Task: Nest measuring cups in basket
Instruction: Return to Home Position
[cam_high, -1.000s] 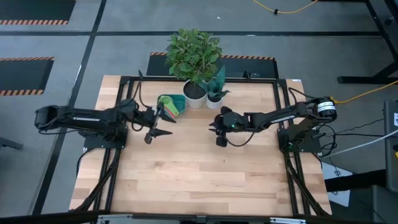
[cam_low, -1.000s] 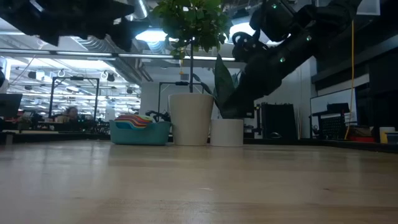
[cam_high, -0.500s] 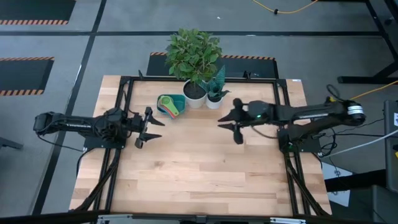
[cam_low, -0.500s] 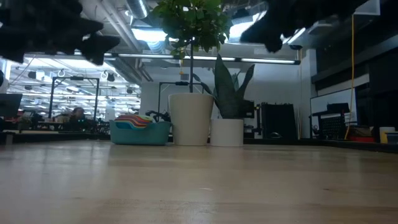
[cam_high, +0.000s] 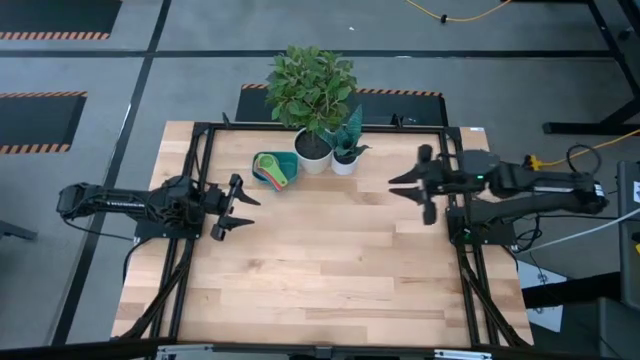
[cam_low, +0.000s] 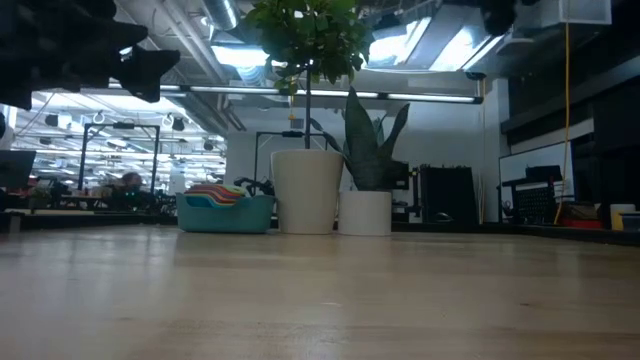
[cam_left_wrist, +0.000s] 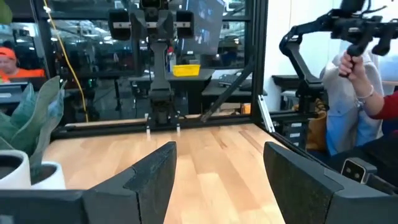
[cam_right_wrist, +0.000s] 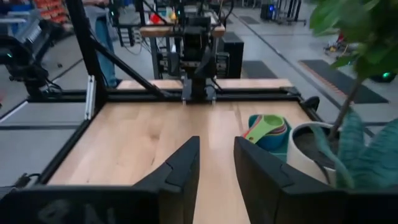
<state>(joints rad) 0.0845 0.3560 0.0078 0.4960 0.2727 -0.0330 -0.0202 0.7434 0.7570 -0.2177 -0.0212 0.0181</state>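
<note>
The teal basket (cam_high: 270, 170) sits on the table near its far edge, left of the white pots, and also shows in the low view (cam_low: 225, 213). Several measuring cups (cam_right_wrist: 268, 127) lie nested inside it, a green one on top with its handle (cam_right_wrist: 254, 133) pointing out. My left gripper (cam_high: 240, 204) hovers open near the table's left side, a short way nearer than the basket. Nothing is between its fingers (cam_left_wrist: 217, 171). My right gripper (cam_high: 398, 186) hangs high over the table's right side. It is open by a narrow gap (cam_right_wrist: 216, 155) and empty.
Two white pots stand at the far edge right of the basket: a large one (cam_high: 312, 152) with a leafy plant and a small one (cam_high: 344, 162). A black frame (cam_high: 200, 150) runs round the table. Bare wood (cam_high: 320, 260) fills the middle and near side. A person (cam_left_wrist: 367, 93) stands beyond the table.
My right gripper has drawn back from the table's middle toward the right edge, rising and tipping up toward level. My left gripper has drawn back from beside the basket toward the left edge and sunk a little. The basket and cups have stayed put.
</note>
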